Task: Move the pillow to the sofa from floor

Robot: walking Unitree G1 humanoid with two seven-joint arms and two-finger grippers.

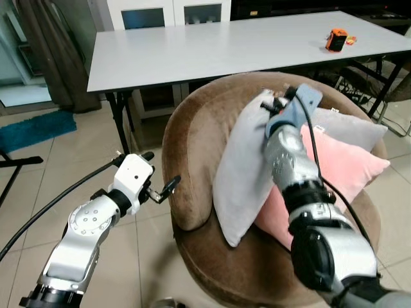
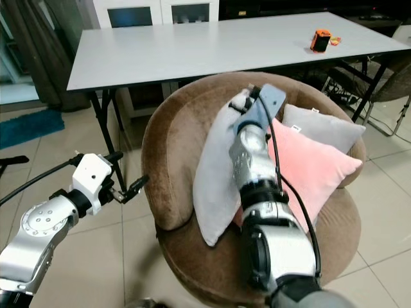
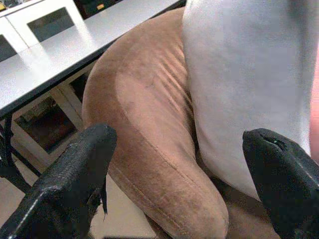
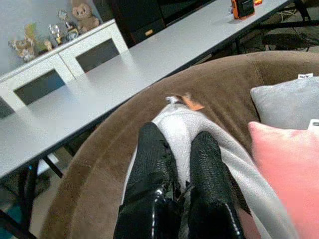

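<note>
The grey pillow stands on edge inside the round brown sofa, leaning against the backrest at the seat's 9 o'clock side. The right pincer pinches the pillow's top corner, its two black fingers clenched on a fold of grey fabric beside a small orange tag. A pink pillow lies just beside it toward 3 o'clock, touching it, and a second grey cushion rests behind the pink one against the backrest. The left pincer hovers outside the sofa's 9 o'clock rim, released with its fingers spread wide, touching nothing. Beyond the sofa at 12 o'clock is a grey tabletop carrying a small orange object.
</note>
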